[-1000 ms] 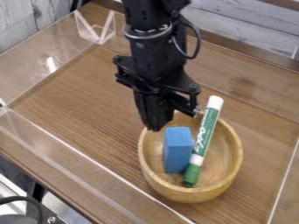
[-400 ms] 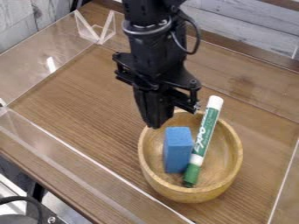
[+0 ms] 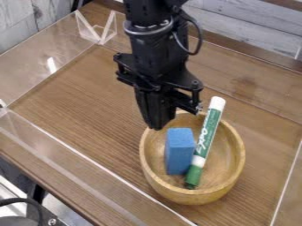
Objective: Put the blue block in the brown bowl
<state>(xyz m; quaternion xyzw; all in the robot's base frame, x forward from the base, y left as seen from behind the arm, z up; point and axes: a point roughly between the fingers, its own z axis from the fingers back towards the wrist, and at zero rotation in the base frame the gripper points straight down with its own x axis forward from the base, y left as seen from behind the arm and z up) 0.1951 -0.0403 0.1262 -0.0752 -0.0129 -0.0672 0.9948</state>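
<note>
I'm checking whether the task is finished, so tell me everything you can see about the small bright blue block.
The small bright blue rectangular block looks solid and matte, like foam or painted wood. It stands upright inside the wide light-brown wooden bowl, on the left of its floor. A green-and-white marker lies close beside it on the right; whether they touch is unclear. The black gripper hangs shut just above, not holding it.

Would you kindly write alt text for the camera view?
A blue block lies inside a brown bowl beside a green-and-white marker. A black gripper points down just over the bowl's far rim, fingers shut, holding nothing.
</note>
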